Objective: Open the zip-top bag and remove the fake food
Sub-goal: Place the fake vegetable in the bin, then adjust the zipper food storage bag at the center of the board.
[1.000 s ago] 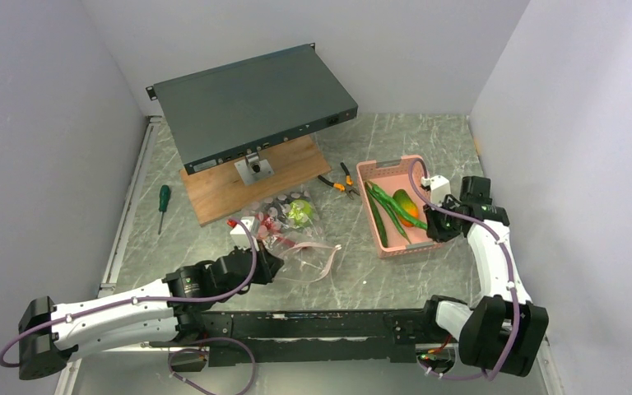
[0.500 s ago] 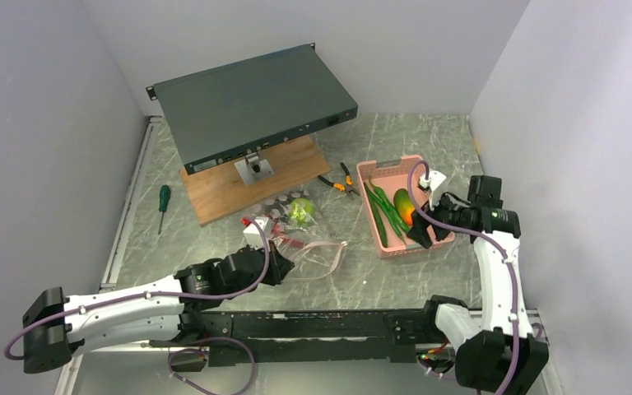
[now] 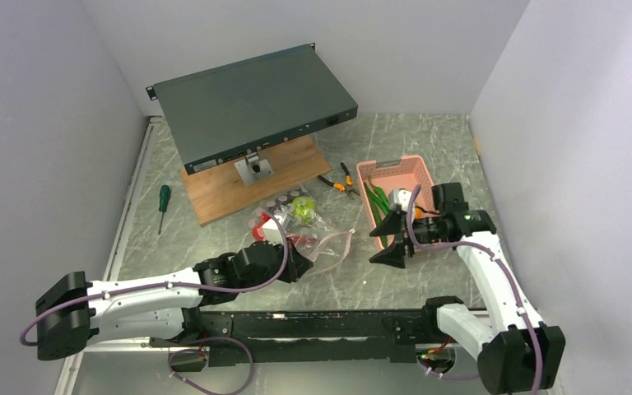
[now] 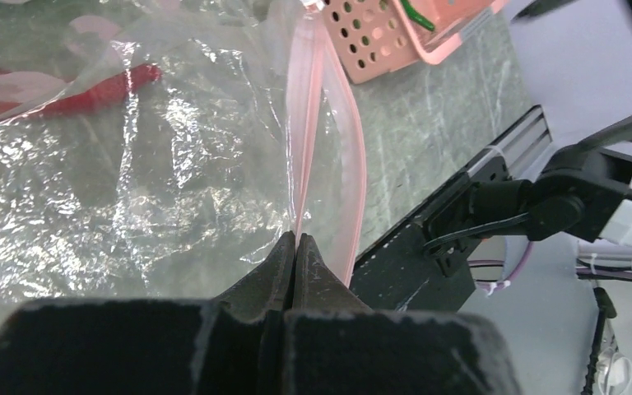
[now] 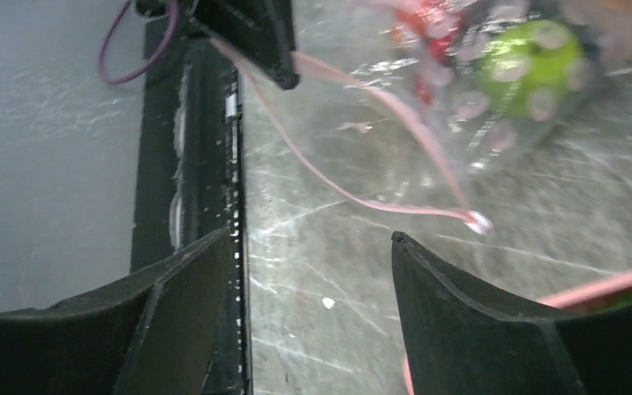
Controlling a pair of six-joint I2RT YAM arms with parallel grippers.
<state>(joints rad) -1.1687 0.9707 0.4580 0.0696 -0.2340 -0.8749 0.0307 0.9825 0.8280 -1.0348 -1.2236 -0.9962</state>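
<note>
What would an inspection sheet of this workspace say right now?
Surface: grey marbled table top, no spills seen.
Job's things: zip-top bag lies mid-table with its zip strips parted. A green apple and red pieces are inside it. Green pods lie in the pink basket.
Clutter: pliers, screwdriver, wooden board under a dark flat unit.
Grippers: left gripper shut on the bag's pink zip edge. Right gripper open and empty, between basket and bag.
Cables: purple cables run along both arms.
Surroundings: plain pale walls on three sides.
</note>
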